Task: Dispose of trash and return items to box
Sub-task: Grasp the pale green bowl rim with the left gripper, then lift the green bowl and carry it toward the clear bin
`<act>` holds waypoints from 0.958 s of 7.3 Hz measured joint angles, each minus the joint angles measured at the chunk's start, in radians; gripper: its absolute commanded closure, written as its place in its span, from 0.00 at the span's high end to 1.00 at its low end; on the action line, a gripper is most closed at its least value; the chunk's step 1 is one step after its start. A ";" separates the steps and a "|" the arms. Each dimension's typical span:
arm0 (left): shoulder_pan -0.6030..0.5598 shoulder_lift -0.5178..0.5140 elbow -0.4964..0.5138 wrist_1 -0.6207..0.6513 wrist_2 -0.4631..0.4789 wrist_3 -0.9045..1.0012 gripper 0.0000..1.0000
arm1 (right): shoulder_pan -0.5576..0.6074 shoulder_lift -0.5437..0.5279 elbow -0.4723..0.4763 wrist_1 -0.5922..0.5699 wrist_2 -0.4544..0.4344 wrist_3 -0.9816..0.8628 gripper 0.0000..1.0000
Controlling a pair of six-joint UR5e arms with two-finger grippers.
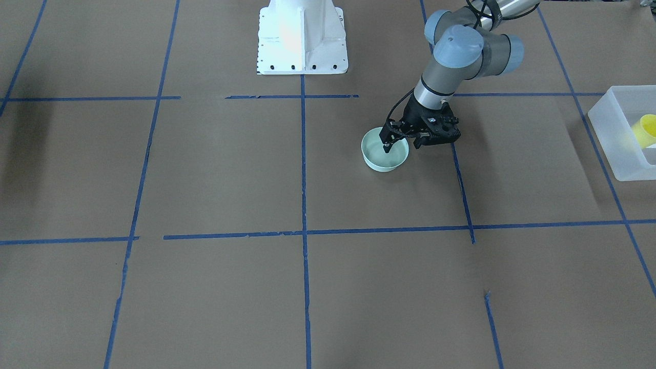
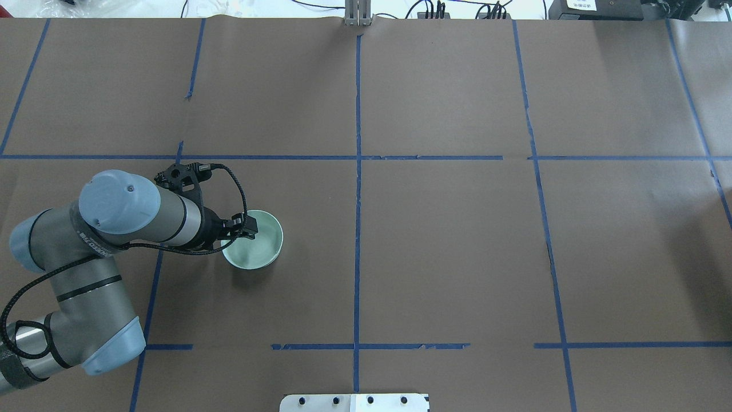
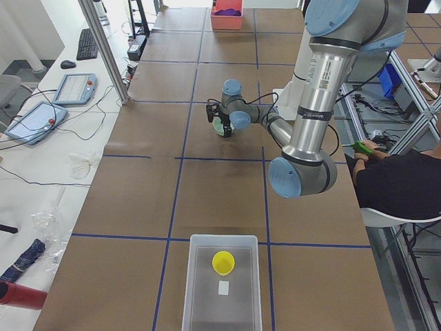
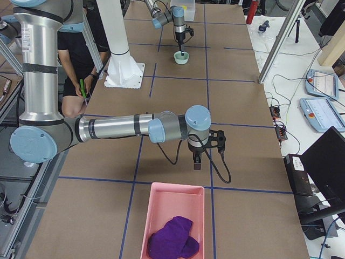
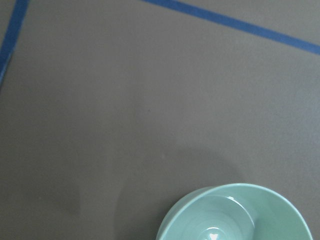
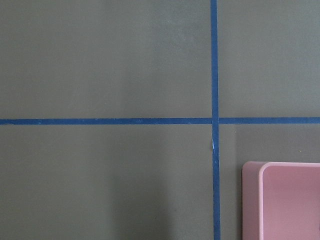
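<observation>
The pale mint-green bowl (image 1: 382,160) stands upright on the brown table; it also shows in the overhead view (image 2: 257,249) and the left wrist view (image 5: 240,215). My left gripper (image 1: 401,147) is open and straddles the bowl's rim, with one finger inside the bowl and the other outside; it also shows in the overhead view (image 2: 245,226). The yellow cup (image 1: 647,130) lies inside the translucent box (image 1: 612,133) at the table's end; both show in the exterior left view, cup (image 3: 222,261) and box (image 3: 196,289). My right gripper (image 4: 197,163) hangs above the table and is open.
A pink tray (image 4: 161,199) holding a purple cloth (image 4: 172,240) sits at the table's other end, just beyond my right gripper; its corner shows in the right wrist view (image 6: 252,172). The robot's white base (image 1: 301,38) stands at the table's edge. Blue tape lines grid the table.
</observation>
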State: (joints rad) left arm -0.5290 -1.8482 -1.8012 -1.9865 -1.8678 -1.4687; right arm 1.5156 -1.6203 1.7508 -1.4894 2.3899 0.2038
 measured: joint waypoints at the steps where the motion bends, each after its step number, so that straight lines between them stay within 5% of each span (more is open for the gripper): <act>1: 0.010 0.001 0.002 0.000 0.002 -0.010 0.47 | 0.000 0.000 0.000 0.000 0.001 0.000 1.00; 4: 0.023 0.001 0.002 0.028 0.004 -0.020 0.00 | 0.000 0.000 0.002 0.000 0.003 0.000 1.00; 7: 0.018 0.001 -0.071 0.106 0.012 -0.021 0.00 | 0.000 0.000 0.003 0.001 0.007 -0.001 1.00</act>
State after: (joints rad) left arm -0.5114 -1.8467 -1.8724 -1.8805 -1.8555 -1.4894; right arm 1.5156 -1.6199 1.7536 -1.4885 2.3974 0.2027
